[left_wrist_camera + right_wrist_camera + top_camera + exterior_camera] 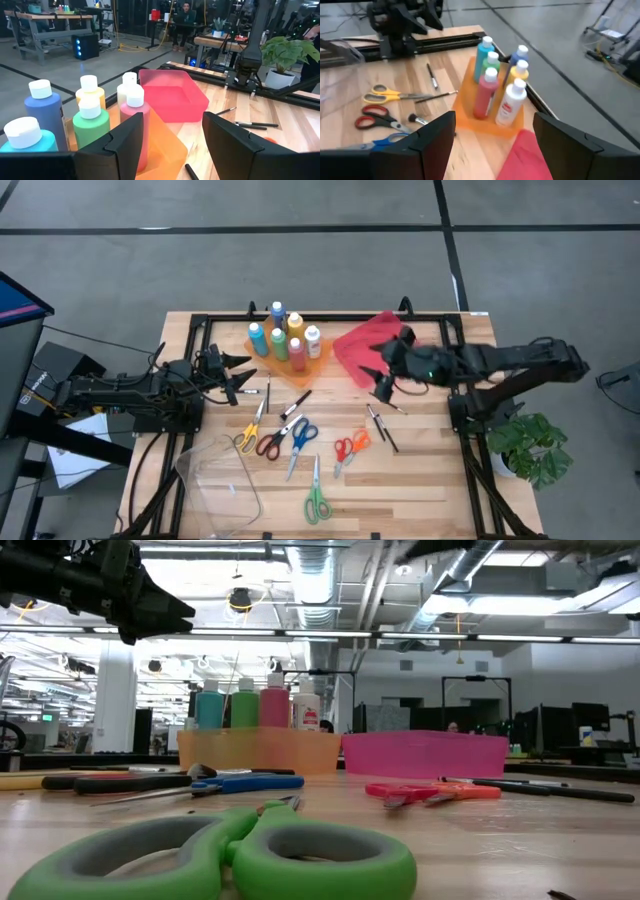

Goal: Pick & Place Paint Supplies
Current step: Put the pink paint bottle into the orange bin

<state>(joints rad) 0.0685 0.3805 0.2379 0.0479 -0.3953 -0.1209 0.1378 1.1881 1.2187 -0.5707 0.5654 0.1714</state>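
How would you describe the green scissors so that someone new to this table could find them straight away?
Start at the orange tray of paint bottles at the table's far edge, then come across the scattered scissors to the near edge. The green scissors lie there alone, nearest the front, just right of the clear tray. They are the only pair with all-green handles; the others are yellow, red, blue or orange.

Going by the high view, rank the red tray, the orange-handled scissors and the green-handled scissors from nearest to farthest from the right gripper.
From the right gripper:
1. Red tray, right beside it at the table's far edge.
2. Orange-handled scissors, mid-table, toward the near side.
3. Green-handled scissors, at the near edge.
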